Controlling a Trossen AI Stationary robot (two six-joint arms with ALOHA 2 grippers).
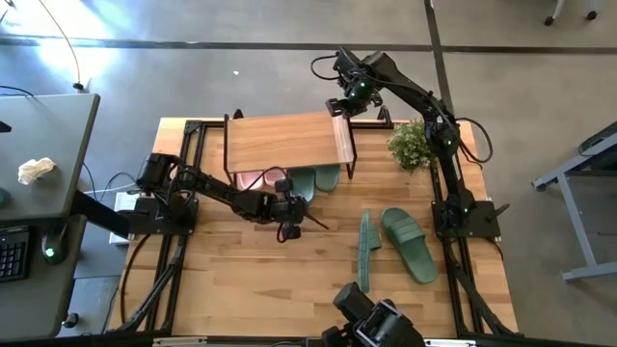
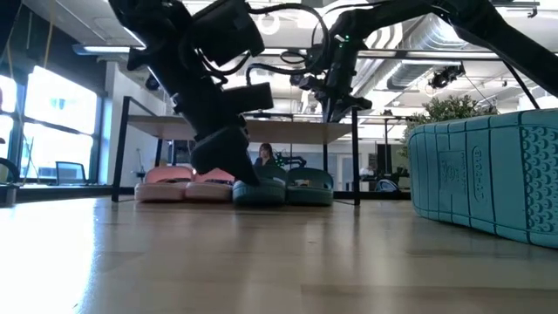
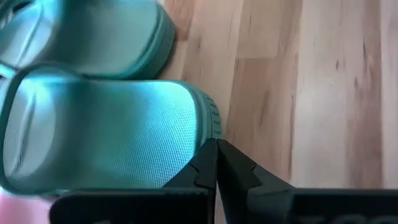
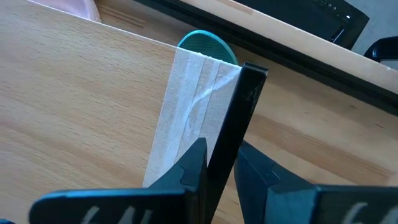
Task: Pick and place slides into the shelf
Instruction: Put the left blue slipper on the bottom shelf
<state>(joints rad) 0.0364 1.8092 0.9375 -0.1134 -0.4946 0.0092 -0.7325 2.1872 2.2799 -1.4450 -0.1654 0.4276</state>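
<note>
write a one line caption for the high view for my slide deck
Left hand at the green slides under the shelf, right hand at the shelf's end, two green slides loose on the table.

Shelf (image 1: pixel 289 140) underside crowded with slides (image 1: pixel 315 180)

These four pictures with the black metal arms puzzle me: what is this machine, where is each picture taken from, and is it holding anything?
It is a robot with two dark jointed arms at a wooden table. One picture looks straight down, one looks level across the tabletop, and two come from cameras on the wrists.

A low rack with a light wooden plank top shelters a light pink pair of rubber slides and a dark green pair. Two more dark green slides lie loose on the table near a small potted plant.

The left gripper, shut and empty, sits by a green slide's heel. The right gripper is closed on the rack's black frame post.
</note>
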